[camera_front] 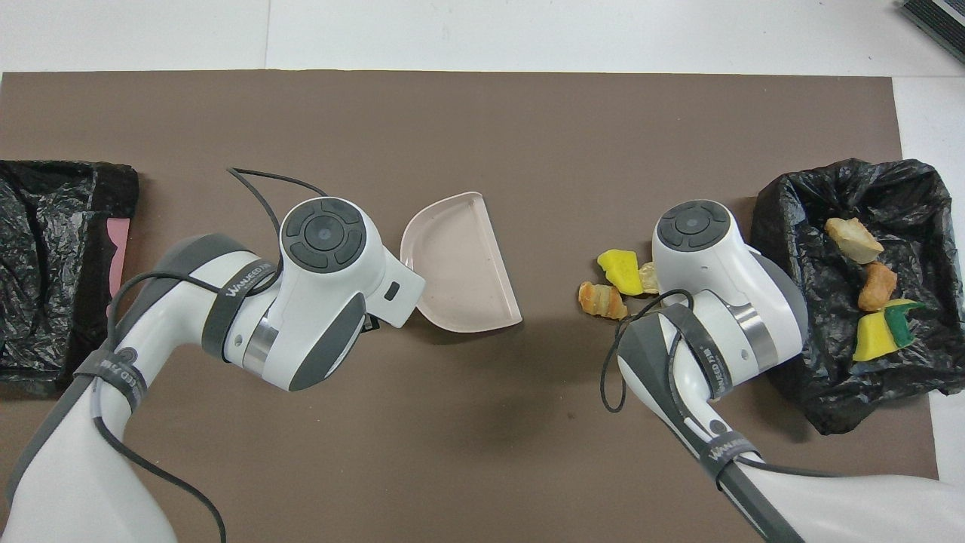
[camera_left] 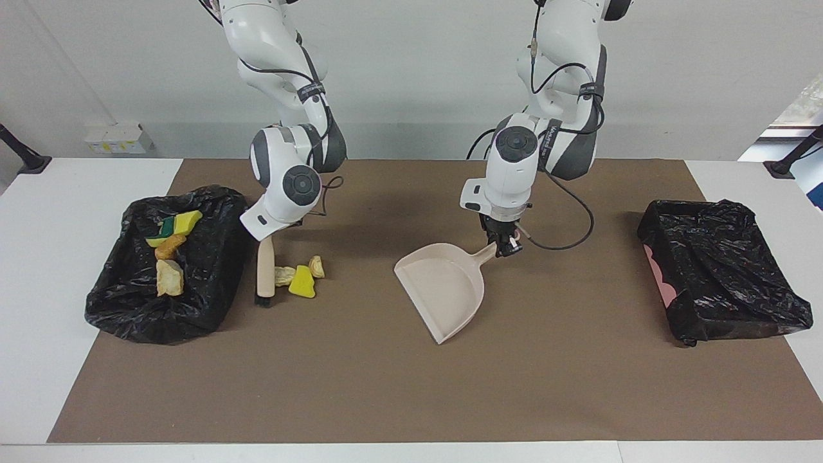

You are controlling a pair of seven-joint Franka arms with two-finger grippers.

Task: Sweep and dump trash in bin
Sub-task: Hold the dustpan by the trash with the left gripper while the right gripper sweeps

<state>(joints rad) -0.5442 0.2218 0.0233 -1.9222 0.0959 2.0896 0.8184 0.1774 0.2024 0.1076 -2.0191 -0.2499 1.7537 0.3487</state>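
Your right tool (camera_left: pixel 275 233) is clamped on the upper end of the brush (camera_left: pixel 264 273), holding it upright with the bristles on the brown mat (camera_left: pixel 386 386). The brush stands between the trash-holding bin (camera_left: pixel 212 289) and three loose scraps: a yellow sponge chunk (camera_left: pixel 300 283), a beige lump (camera_left: pixel 316 266) and a tan lump (camera_left: pixel 282 274) touching the brush handle. This placement appears deliberate: with the bristles on the bin side of the scraps, a stroke toward the middle of the tabletop would push them to the dustpan.

Your left tool (camera_left: pixel 505 243) grips the handle of the dustpan (camera_left: pixel 443 292). The pan rests on the mat near the middle of the tabletop, well apart from the scraps, with its open mouth angled toward the right arm's end, which suits receiving the sweep.

Four further scraps lie in the black-lined bin at the right arm's end: a yellow-and-green sponge piece (camera_left: pixel 168 225), another yellow chunk (camera_left: pixel 188 221), an orange-brown lump (camera_left: pixel 170 246) and a beige lump (camera_left: pixel 169 278). A second lined bin (camera_left: pixel 720 270) sits at the left arm's end; no trash shows in it.

Judged from this layout, the sweeping step is already under way. You must either close the gap with the pan or make a long stroke; light foam scraps may roll or scatter.
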